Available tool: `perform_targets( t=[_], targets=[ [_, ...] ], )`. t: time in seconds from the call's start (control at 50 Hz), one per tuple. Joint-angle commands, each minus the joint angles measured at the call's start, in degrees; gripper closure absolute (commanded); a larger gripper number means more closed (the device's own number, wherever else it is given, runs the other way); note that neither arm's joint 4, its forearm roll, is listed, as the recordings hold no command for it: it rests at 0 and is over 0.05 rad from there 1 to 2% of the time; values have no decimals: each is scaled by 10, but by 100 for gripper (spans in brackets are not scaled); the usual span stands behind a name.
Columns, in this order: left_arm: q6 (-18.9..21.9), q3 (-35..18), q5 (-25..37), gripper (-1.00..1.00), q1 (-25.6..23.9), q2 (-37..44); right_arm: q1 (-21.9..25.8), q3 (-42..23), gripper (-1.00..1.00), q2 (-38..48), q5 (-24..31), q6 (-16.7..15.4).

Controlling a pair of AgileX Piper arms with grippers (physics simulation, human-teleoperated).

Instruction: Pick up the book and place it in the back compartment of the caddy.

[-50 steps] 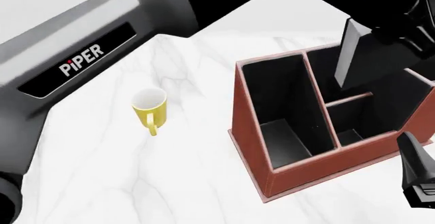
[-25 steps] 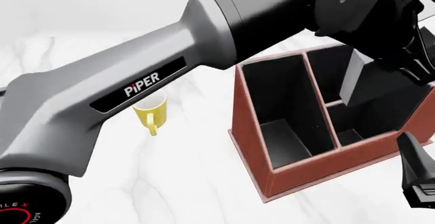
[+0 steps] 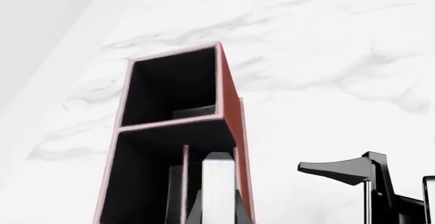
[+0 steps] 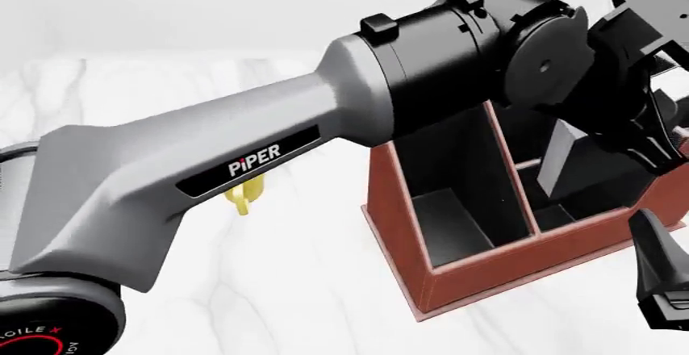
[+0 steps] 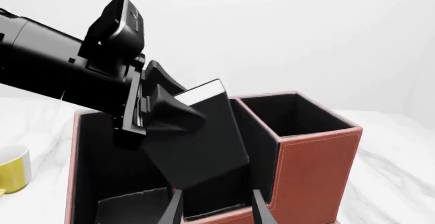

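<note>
My left gripper is shut on the black book. It holds the book tilted over the reddish-brown caddy. The book has its lower end down inside a small black-lined cell beside the short cross divider, on the caddy's right side. In the left wrist view the book's white page edge stands between my fingers, over the caddy. My right gripper is open and holds nothing, just outside the caddy's low wall. It also appears at the lower right.
The yellow mug stands on the white marble table left of the caddy. In the front view only the mug's handle shows below the left arm, which spans most of that view.
The left arm has swung lower across the front view and now covers most of the mug. The book has gone down further into the caddy. The right gripper has not moved.
</note>
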Motion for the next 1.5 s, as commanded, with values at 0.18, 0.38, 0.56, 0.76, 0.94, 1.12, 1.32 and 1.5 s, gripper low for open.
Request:
perform_targets(
  t=[0.18, 0.38, 0.56, 0.76, 0.94, 1.12, 1.32, 1.5],
  targets=[
    [-1, -4, -20, 100, 5, 16, 1, 0, -100, 0, 0, 0],
    [0, 9, -38, 100, 10, 31, 1, 0, -100, 0, 0, 1],
    [-2, 12, -50, 100, 12, 37, 0, 0, -100, 0, 1, 2],
    [-5, 15, -62, 100, 12, 44, 1, 0, -100, 0, 1, 3],
    [-6, 10, -65, 100, 16, 51, 1, 0, -100, 0, 1, 3],
    [-13, 29, -86, 100, 13, 58, 2, -1, -100, 0, 1, 4],
    [-15, 41, -98, 100, 12, 69, 2, -1, -100, 0, 2, 6],
    [-16, 47, -107, 100, 14, 73, 2, -1, -100, 0, 2, 6]
  ],
)
